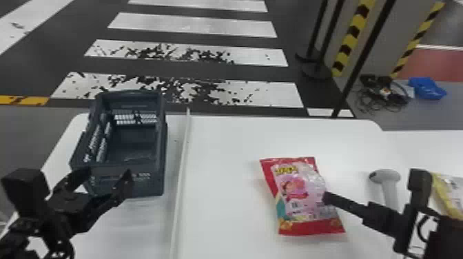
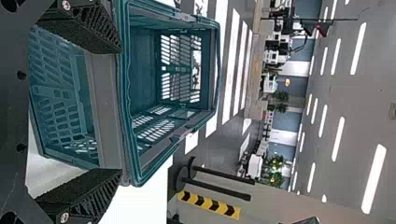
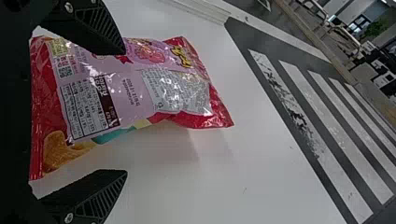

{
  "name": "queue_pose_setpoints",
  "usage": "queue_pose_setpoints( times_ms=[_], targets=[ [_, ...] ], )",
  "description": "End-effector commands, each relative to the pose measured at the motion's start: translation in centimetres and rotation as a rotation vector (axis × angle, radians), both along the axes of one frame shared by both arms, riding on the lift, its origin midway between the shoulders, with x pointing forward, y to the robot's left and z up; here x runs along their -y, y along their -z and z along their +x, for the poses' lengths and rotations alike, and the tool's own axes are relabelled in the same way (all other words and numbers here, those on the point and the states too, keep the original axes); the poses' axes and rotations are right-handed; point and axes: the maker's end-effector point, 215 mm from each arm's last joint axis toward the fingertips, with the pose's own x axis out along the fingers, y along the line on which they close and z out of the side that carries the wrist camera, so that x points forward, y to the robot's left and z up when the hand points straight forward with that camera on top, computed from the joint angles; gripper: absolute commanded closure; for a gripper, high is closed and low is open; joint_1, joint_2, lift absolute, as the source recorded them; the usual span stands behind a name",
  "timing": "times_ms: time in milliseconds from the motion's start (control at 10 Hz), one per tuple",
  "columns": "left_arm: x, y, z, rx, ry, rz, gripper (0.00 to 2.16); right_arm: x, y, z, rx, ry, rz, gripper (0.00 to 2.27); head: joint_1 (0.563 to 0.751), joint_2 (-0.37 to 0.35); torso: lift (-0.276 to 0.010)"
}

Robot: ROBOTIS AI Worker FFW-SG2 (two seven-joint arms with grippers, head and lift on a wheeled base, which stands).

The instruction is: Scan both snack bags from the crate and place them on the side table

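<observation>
The left gripper is at the near left, just beside the crate's near end, its fingers spread apart; the left wrist view shows crate wall between them. At the near right, the right gripper also has its fingers parted, at the right edge of the red and pink glossy plastic snack bag. In the right wrist view one finger overlaps the bag; whether it touches I cannot tell.

The bag lies on the white tabletop, right of the raised pale strip. Bold yellow lettering sits towards its far end. The right wrist view shows a square code, a panel of dense small print under a dark heading band, and a silvery patch with more print. The fine print is too small to read.

To the right, a yellow and whitish snack bag is partly cut off by the view's edge; its print is unclear. Between the bags, the light grey plastic scanner lies with its handle pointing nearer.

On the left side, beyond the left gripper, stands the dark blue-green plastic crate, open-topped with slotted walls. Farther off, white crossing stripes mark the dark floor, with a blue plastic tray beside tangled black cables at the far right.
</observation>
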Motion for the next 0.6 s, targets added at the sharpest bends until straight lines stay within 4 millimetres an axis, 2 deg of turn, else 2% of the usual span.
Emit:
queue_pose_setpoints(
  times_ms=[0,200,500],
  targets=[
    [0.0,0.2,0.0,-0.004,-0.001,0.000,0.09,0.0,0.8,0.8,0.012,-0.016,0.002,0.09,0.695,-0.070,-0.095],
    [-0.1,0.2,0.0,-0.004,-0.002,0.001,0.09,0.0,1.4,0.9,0.015,-0.038,0.005,0.09,0.695,-0.064,-0.095],
    [-0.1,0.1,0.1,-0.001,-0.003,0.000,0.09,-0.8,1.1,-0.1,0.019,-0.108,0.033,0.11,0.695,-0.056,-0.095]
  ],
)
